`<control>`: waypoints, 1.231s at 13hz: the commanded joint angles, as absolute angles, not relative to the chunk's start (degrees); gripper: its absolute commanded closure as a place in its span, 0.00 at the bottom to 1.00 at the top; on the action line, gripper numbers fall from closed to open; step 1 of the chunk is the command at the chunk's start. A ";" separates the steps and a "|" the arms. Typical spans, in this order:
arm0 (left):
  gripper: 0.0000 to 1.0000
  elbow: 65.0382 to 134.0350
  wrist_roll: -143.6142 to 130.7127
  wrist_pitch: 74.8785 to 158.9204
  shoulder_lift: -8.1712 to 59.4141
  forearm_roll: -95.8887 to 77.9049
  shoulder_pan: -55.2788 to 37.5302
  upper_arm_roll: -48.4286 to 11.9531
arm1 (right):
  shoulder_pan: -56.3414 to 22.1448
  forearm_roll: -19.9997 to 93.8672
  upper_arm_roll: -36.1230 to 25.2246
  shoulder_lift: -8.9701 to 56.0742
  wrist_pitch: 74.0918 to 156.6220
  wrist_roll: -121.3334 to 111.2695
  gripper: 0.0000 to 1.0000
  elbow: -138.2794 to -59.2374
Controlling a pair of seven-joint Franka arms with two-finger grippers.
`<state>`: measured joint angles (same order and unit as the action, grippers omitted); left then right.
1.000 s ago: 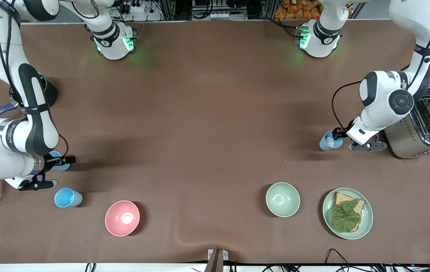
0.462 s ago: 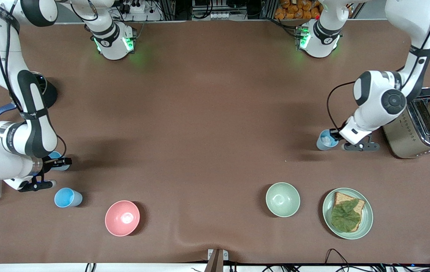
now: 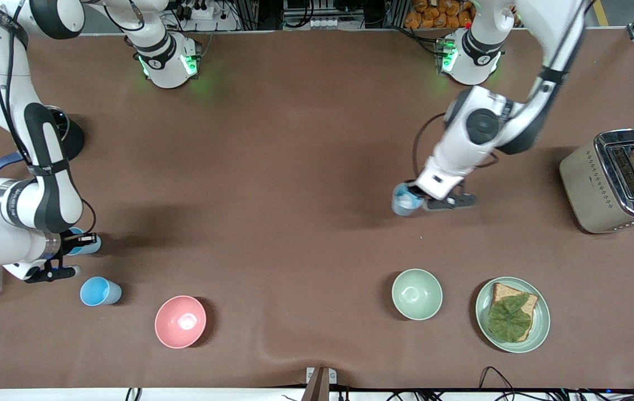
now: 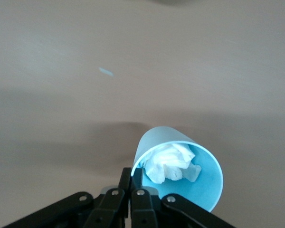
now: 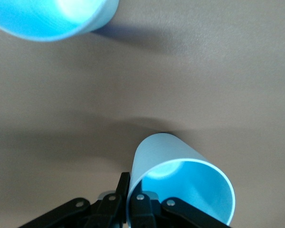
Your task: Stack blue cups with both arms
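Left tool [image 3: 413, 196], clamped on tissue-stuffed cup [image 4: 180, 171], now mid-table; right tool [image 3: 80, 242] gripping empty cup [image 5: 183, 183]

The left gripper [image 4: 131, 190] pinches the rim of 1 blue cup [image 4: 180, 173], with 1 finger inside the wall and 1 outside. The cup's open mouth faces the camera. A crumpled white wad [image 4: 168, 163] sits inside it, just past the jaws. Below lies the table [image 4: 133, 61], with 1 pale fleck [image 4: 106, 71] well ahead of the jaws.
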<state>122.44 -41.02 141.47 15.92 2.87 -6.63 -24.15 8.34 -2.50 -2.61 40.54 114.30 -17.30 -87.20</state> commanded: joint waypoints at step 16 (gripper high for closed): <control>0.00 90.10 -74.62 127.22 34.03 7.83 -42.10 -12.92 | -2.46 -1.67 7.55 29.88 92.81 -17.84 1.00 -77.08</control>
<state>92.52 -73.13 134.10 37.85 7.13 -42.46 -13.09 -2.57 -2.23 5.65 30.02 93.66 -17.71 -77.66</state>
